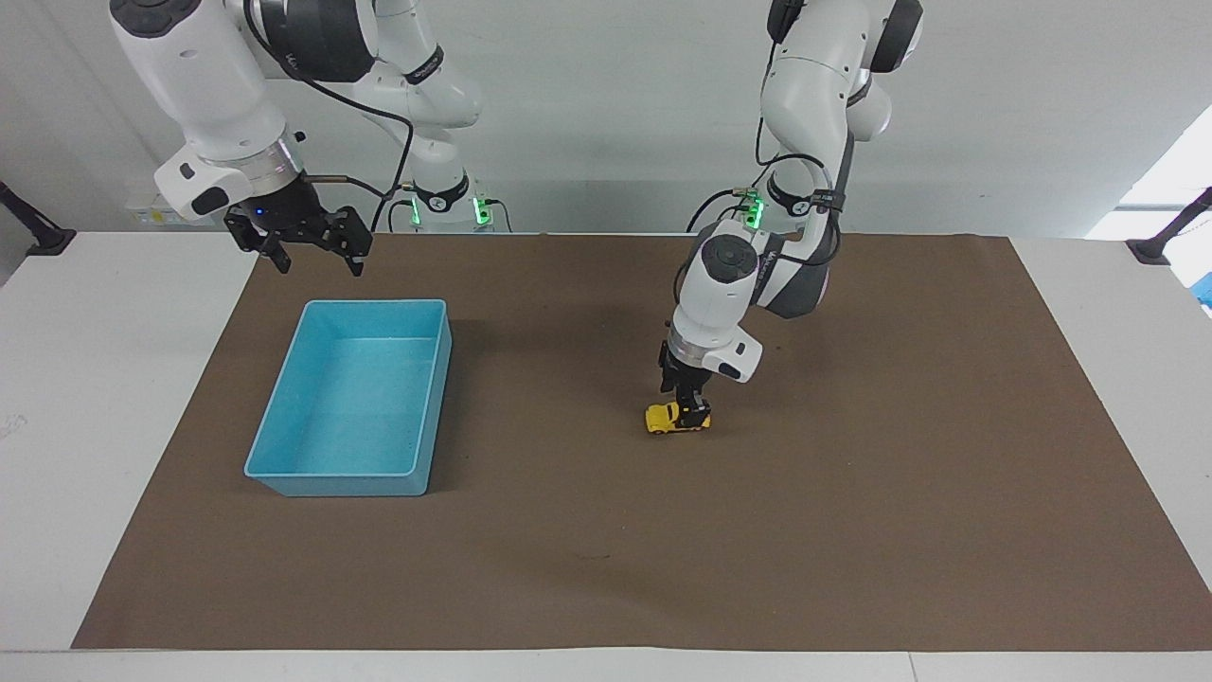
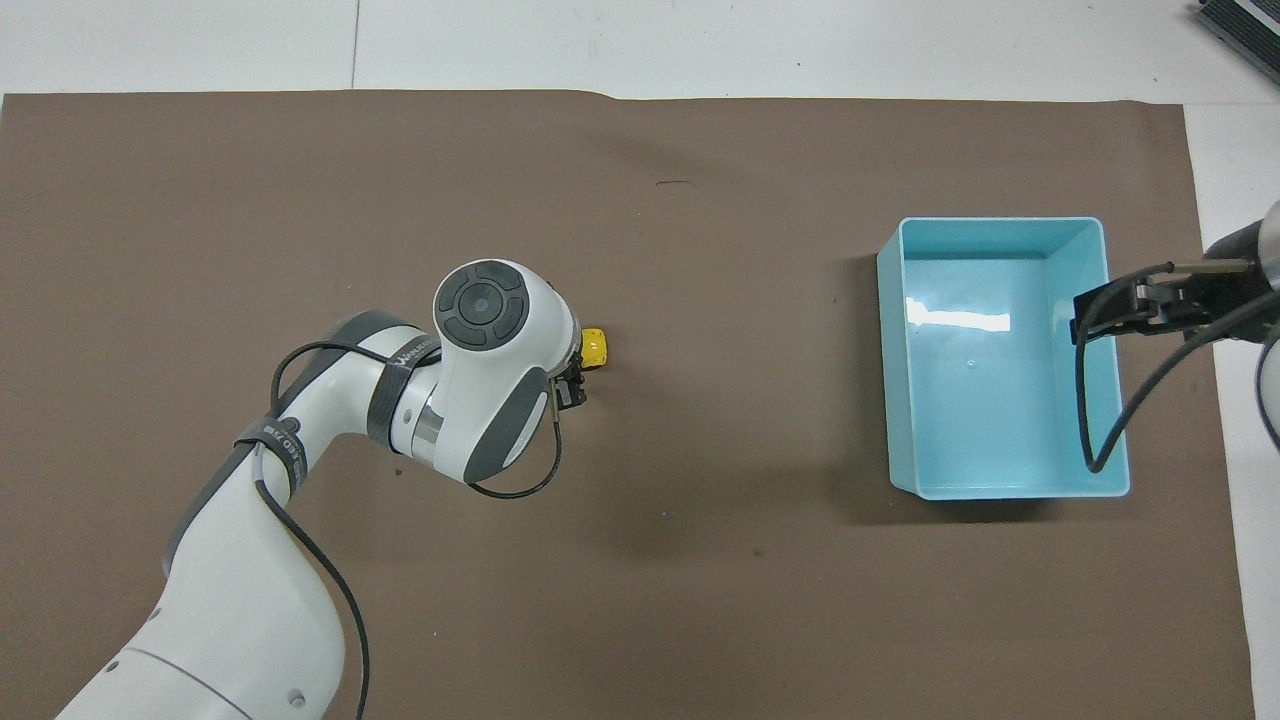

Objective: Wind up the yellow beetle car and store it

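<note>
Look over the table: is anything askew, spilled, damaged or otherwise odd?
Nothing stands out. The yellow beetle car sits upright on the brown mat under the left hand; the light-blue bin stands level, empty.

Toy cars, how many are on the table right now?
1. The yellow beetle car sits on the brown mat, under the left gripper, toward the left arm's end from the empty light-blue bin.

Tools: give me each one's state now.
Left tool: down on the car, grip cannot be told.
Right tool: open, empty, over the bin edge.
</note>
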Motion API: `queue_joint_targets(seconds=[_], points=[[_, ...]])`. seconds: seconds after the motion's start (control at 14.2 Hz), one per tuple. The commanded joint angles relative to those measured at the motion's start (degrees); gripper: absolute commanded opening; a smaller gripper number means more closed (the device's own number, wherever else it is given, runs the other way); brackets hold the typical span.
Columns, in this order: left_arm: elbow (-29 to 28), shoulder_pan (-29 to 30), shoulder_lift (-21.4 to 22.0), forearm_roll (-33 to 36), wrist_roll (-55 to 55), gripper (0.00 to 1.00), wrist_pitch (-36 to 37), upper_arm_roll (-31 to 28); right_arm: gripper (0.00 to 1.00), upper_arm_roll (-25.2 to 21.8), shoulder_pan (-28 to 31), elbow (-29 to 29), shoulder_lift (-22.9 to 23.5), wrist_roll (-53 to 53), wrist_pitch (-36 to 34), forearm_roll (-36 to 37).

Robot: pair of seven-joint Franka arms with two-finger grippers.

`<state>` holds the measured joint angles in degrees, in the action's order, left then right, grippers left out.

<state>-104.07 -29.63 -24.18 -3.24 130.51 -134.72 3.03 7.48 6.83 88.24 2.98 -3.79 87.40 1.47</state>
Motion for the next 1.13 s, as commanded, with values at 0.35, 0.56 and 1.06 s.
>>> queue_joint_targets(seconds=[0.35, 0.56, 1.06], points=[[-1.22, -0.08, 0.19, 0.60, -7.80, 0.06, 0.16, -0.13, 1.00, 0.35, 0.29, 0.80, -0.87, -0.16, -0.66, -0.76], [-1.83, 0.36, 0.36, 0.60, -10.18, 0.06, 0.24, -0.04, 1.00, 0.35, 0.29, 0.80, -0.87, -0.16, -0.66, -0.76], [-2.63, 4.31, 0.36, 0.60, -15.01, 0.06, 0.51, -0.13, 1.00, 0.35, 0.29, 0.80, -0.87, -0.16, -0.74, -0.76]])
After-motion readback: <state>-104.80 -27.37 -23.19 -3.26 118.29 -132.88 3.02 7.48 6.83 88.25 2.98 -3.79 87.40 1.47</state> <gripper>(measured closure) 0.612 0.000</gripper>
